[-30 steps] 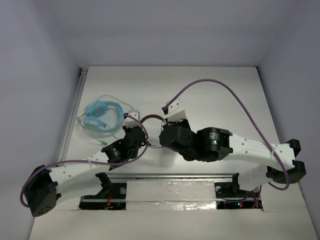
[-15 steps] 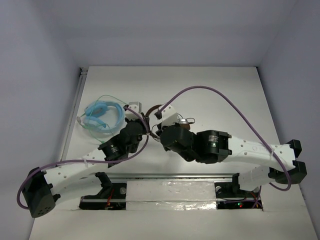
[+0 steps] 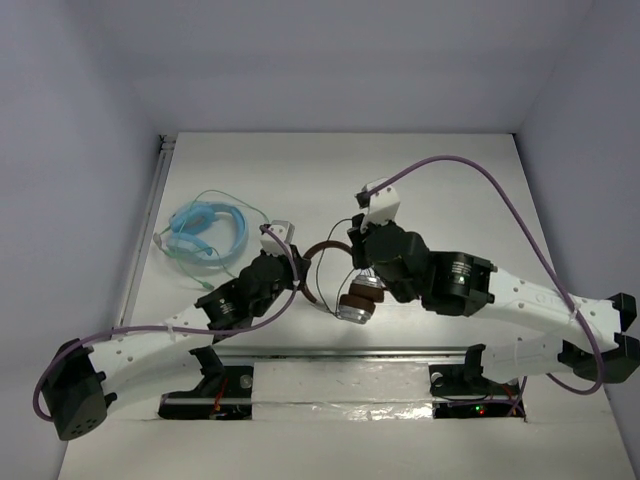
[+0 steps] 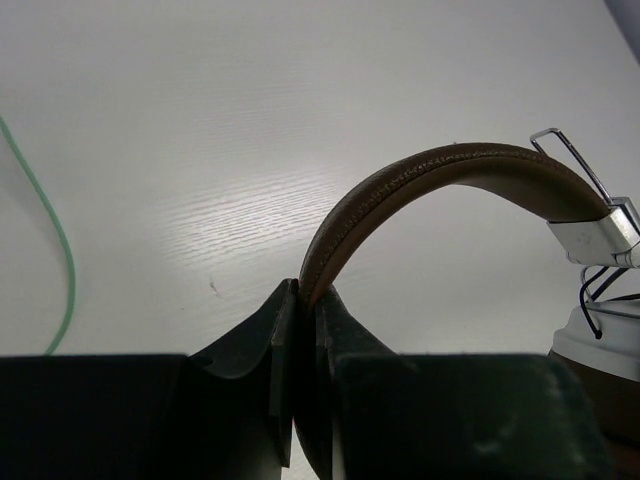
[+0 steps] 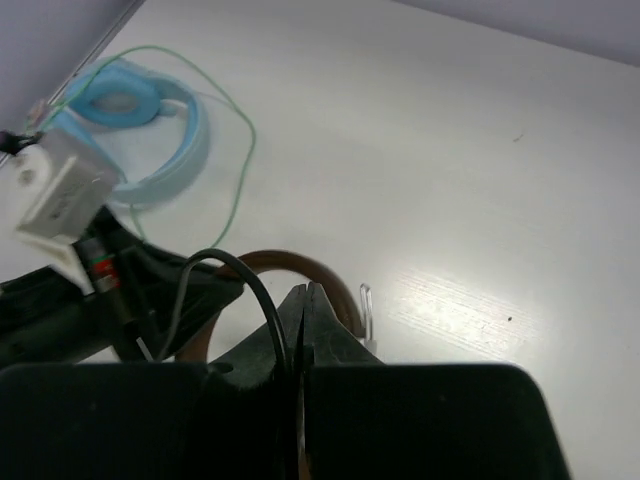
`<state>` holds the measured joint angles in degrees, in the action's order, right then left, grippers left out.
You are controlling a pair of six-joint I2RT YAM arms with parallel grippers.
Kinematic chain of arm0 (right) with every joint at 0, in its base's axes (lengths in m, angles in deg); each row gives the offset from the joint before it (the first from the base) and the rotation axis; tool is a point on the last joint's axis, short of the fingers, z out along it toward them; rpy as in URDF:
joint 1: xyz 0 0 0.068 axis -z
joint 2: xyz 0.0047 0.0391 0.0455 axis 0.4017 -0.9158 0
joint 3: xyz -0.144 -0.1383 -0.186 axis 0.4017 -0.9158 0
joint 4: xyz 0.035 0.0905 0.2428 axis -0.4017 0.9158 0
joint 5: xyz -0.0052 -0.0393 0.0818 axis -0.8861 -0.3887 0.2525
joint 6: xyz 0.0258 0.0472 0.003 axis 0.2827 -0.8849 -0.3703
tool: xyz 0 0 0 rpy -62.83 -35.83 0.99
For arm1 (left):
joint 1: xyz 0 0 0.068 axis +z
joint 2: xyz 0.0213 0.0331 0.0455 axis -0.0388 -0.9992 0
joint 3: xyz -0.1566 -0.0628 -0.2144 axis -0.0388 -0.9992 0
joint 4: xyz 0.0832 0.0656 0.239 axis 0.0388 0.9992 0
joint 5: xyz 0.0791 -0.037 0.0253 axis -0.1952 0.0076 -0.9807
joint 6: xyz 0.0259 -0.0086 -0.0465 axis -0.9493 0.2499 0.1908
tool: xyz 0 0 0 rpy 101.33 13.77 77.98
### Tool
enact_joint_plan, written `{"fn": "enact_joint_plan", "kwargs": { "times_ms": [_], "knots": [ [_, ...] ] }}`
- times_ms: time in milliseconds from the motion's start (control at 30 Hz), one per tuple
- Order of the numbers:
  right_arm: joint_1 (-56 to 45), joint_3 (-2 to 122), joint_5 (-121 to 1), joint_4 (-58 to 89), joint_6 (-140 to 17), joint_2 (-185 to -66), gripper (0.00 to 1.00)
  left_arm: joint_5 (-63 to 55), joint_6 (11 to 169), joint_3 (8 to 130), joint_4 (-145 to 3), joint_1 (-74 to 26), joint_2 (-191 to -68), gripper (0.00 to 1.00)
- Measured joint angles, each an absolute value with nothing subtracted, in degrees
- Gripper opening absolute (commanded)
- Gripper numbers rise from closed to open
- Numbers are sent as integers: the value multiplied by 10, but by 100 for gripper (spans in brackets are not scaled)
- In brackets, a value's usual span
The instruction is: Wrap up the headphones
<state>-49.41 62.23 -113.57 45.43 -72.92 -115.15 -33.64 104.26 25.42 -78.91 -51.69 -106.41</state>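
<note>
Clamping headphones by stitched brown band, left gripper; right gripper nips thin cable

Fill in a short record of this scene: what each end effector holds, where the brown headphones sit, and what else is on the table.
left end effector: shut on the brown headband
right end effector: shut, apparently pinching the thin dark cable
brown headphones: between the two arms, ear cups nearer the arm bases than the headband
other item: light-blue headphones with a green cable, lying to the left, not gripped
surface: white table
</note>
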Motion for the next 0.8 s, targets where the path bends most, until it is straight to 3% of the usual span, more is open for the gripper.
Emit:
{"fn": "enact_joint_plan", "kwargs": {
  "times_ms": [800],
  "knots": [
    [-318, 384, -1113, 371, -813, -960, 0, -188, 1040, 255, -777, -501, -975, 0]
  ]
}}
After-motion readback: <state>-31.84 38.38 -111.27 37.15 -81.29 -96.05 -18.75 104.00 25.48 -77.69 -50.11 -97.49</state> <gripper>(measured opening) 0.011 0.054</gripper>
